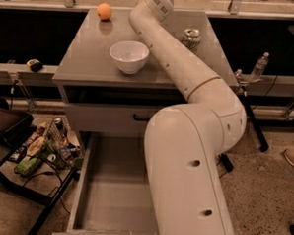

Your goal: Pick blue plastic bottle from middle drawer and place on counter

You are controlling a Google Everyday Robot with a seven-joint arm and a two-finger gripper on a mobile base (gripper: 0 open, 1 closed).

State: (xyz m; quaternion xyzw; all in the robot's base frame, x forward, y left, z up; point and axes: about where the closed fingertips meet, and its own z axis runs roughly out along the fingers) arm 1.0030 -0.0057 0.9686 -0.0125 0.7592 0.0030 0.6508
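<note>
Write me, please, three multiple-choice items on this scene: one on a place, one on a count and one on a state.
1. Where does the orange lie?
A. at the far left corner of the counter
B. at its near right corner
C. on the floor

2. How many things can be seen resting on the counter?
A. one
B. three
C. five

3. How does the middle drawer stand?
A. pushed shut
B. pulled open
C. lifted out

Answers:
1 A: the orange sits by the far left edge, beyond the white bowl.
2 B: the orange, the white bowl and the soda can are there.
3 B: the drawer's floor and side walls show below the cabinet front.

The gripper is out of view: the arm runs off the top edge above the counter.
</note>
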